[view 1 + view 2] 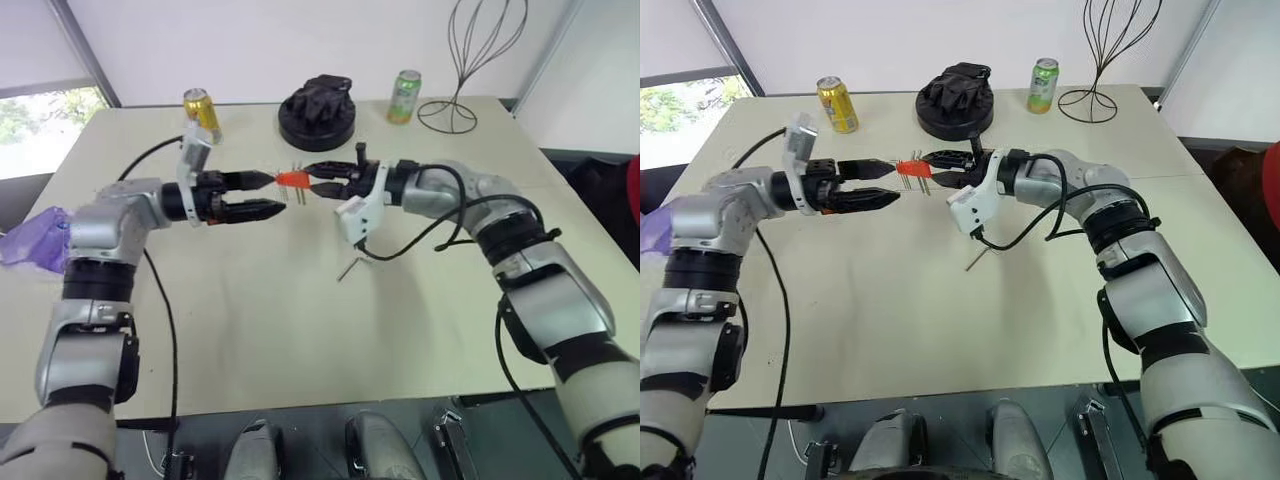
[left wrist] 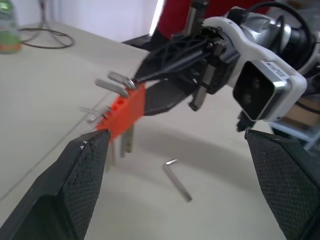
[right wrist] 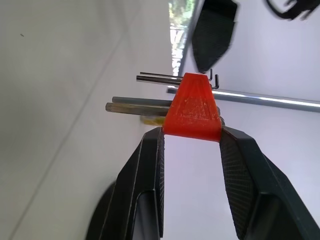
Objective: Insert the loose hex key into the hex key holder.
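The red-orange hex key holder [image 1: 292,179] hangs above the table's middle, its grey keys pointing down. My right gripper [image 1: 308,181] is shut on it from the right, with the block pinched between both fingers [image 3: 150,165]. From the left my left gripper [image 1: 278,194] stands open and level. Its upper fingertip [image 1: 262,180] is close to the holder's left end, and I cannot tell whether they touch. The loose hex key [image 1: 347,268] lies flat on the table below my right wrist, also seen from the left wrist as the loose hex key [image 2: 177,180].
At the table's back stand a yellow can [image 1: 202,113], a black round object [image 1: 318,110], a green can [image 1: 405,96] and a wire stand [image 1: 470,60]. A purple bag [image 1: 35,240] lies at the left edge. Black cables trail from both wrists.
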Robot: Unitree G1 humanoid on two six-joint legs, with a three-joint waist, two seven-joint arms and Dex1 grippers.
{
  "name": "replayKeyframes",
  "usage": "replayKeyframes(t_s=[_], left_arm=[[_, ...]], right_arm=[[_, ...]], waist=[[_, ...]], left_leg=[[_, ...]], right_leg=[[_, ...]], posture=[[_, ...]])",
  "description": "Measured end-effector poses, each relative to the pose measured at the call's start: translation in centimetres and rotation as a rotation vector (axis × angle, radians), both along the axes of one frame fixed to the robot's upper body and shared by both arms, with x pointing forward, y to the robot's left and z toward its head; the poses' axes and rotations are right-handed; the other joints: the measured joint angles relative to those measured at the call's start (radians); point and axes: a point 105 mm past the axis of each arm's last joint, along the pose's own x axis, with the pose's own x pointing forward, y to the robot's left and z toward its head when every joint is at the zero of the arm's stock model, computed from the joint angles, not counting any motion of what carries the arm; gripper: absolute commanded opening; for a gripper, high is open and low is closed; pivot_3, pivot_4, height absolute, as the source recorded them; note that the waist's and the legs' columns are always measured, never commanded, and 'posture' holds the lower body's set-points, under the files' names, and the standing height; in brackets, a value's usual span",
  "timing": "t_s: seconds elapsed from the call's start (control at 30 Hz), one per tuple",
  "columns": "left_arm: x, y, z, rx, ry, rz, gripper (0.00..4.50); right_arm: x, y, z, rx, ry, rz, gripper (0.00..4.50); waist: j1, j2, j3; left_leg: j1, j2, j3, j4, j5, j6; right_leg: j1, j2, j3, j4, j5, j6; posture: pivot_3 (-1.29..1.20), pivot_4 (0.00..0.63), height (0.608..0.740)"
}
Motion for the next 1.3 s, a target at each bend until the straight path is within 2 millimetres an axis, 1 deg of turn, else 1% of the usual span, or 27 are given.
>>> replayKeyframes(t_s=[0.23,0.3,0.4,0.53,0.67,0.83,0.9,1.13,1.17,1.23,1.3], left_arm=[[2.3,-1.3,-0.4,-0.029,0.009,0.011,4.5],[2.9,-1.2,-0.5,-0.023,0.016,0.03,4.5],[3.5,-1.1,0.0,-0.013,-0.002,0.046,4.5],[3.8,-0.7,1.4,-0.02,-0.045,0.057,4.5],[3.9,-0.4,0.9,-0.017,-0.031,0.06,4.5],[3.7,-1.5,0.6,-0.028,-0.022,0.021,4.5],[3.6,-1.6,0.6,-0.026,-0.022,0.013,4.5],[3.7,-2.9,1.3,-0.045,-0.037,-0.018,4.5],[3.7,-2.9,1.3,-0.052,-0.035,-0.018,4.25],[3.7,-3.0,1.2,-0.064,-0.034,-0.019,3.58],[3.7,-3.2,1.0,-0.062,-0.027,-0.025,2.58]], right_arm=[[0.4,-0.9,1.3,0.036,-0.051,-0.035,1.0],[0.1,-0.9,1.7,0.036,-0.068,-0.026,1.0],[-0.8,0.0,2.0,0.039,-0.088,0.027,1.0],[-0.8,0.1,1.9,0.042,-0.085,0.027,1.0],[-0.7,-0.2,1.2,0.041,-0.059,0.014,1.0],[-0.8,-0.2,0.8,0.038,-0.046,0.015,1.0],[-0.9,-0.1,0.7,0.036,-0.045,0.02,1.0],[-1.4,0.2,0.5,0.037,-0.038,0.034,1.0],[-1.4,0.3,0.5,0.036,-0.037,0.035,1.0],[-1.6,0.3,0.3,0.042,-0.028,0.038,1.0],[-1.6,0.3,0.2,0.042,-0.021,0.035,1.0]], waist=[[0.008,0.0,0.0],[0.008,-0.001,0.001],[0.008,-0.001,0.002],[0.009,-0.001,0.002],[0.01,-0.001,0.003],[0.009,-0.001,0.003],[0.009,-0.001,0.003],[0.009,-0.001,0.003],[0.009,-0.001,0.003],[0.009,-0.001,0.003],[0.009,-0.001,0.003]], left_leg=[[0.0,0.0,0.0,0.0,0.0,0.0],[0.0,0.0,0.0,0.0,0.0,0.0],[0.0,0.0,0.0,0.0,0.0,0.0],[-0.001,-0.001,0.0,0.0,0.0,0.0],[-0.001,-0.001,0.0,0.0,0.0,0.0],[-0.001,-0.001,0.0,0.001,0.0,0.0],[-0.001,0.0,0.0,0.001,0.0,0.0],[-0.001,0.0,0.0,0.001,0.0,0.0],[-0.001,-0.001,0.0,0.001,0.0,0.0],[-0.001,0.0,0.0,0.001,0.0,0.0],[-0.001,0.0,0.0,0.001,0.0,0.0]], right_leg=[[0.0,0.0,0.0,-0.001,0.0,0.0],[0.0,0.0,0.0,-0.001,0.0,0.0],[0.0,0.0,0.0,-0.001,0.0,0.0],[0.0,-0.001,0.0,-0.001,0.0,0.0],[0.0,-0.001,0.0,-0.001,0.0,0.0],[0.0,-0.001,0.0,-0.001,0.0,0.0],[0.0,0.0,0.0,-0.001,0.0,0.0],[0.0,0.0,0.0,-0.001,0.0,0.0],[0.0,0.0,0.0,0.0,0.0,0.0],[0.0,0.0,0.0,0.0,0.0,0.0],[0.0,0.0,0.0,0.0,0.0,0.0]], posture=[[0.0,0.15,0.74],[0.0,0.15,0.74],[0.0,0.15,0.74],[0.0,0.15,0.74],[0.0,0.15,0.74],[0.0,0.15,0.74],[0.0,0.15,0.74],[0.0,0.15,0.74],[0.0,0.15,0.74],[0.0,0.15,0.74],[0.0,0.15,0.74]])
